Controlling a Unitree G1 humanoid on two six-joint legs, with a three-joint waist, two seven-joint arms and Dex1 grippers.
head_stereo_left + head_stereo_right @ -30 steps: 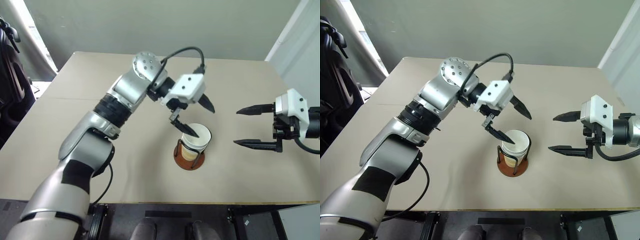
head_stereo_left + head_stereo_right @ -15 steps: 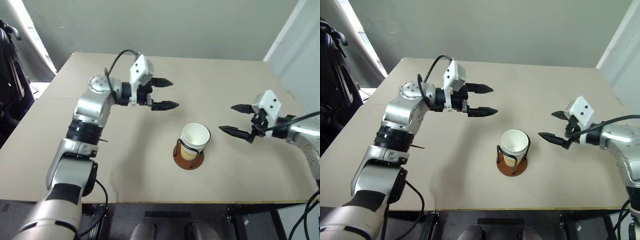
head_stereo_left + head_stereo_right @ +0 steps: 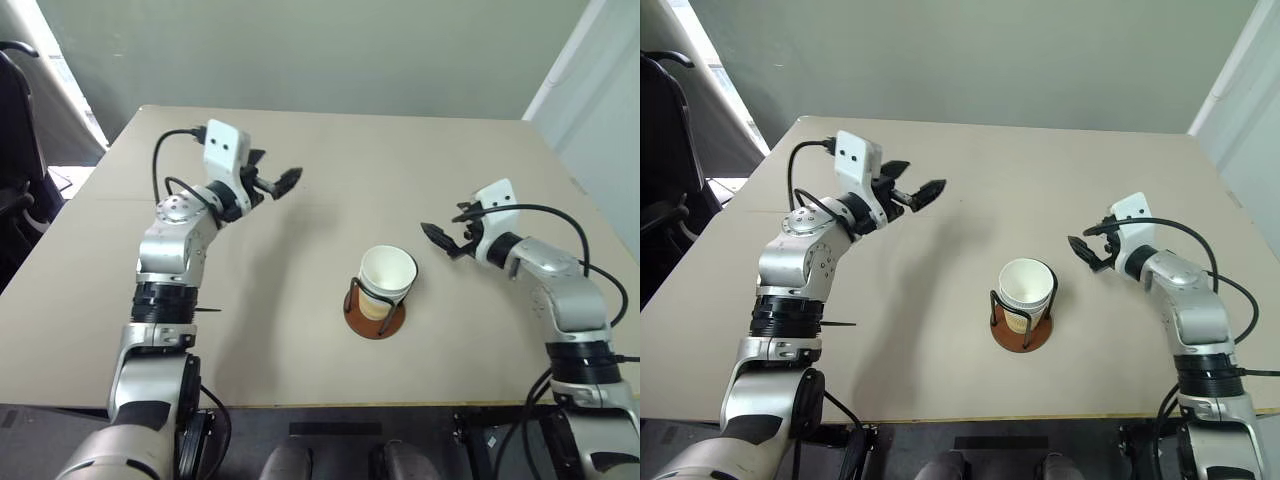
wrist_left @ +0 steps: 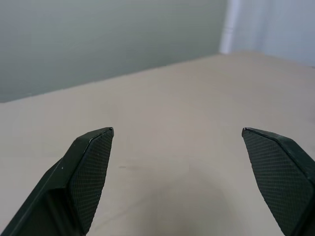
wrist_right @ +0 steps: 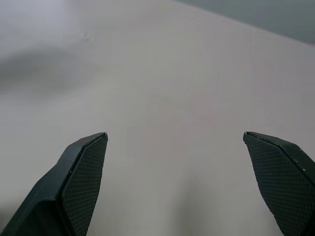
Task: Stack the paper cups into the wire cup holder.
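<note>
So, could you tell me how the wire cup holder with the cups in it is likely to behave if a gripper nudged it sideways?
The wire cup holder stands on a flat round disc, so it would probably slide rather than roll. The paper cups rise above the thin wire loops, so a high push might tip the stack. Paper walls look light and easily dented.

Paper cups (image 3: 387, 280) nested, upright, white rim up — seated in wire cup holder (image 3: 375, 312), mid-table.
</note>
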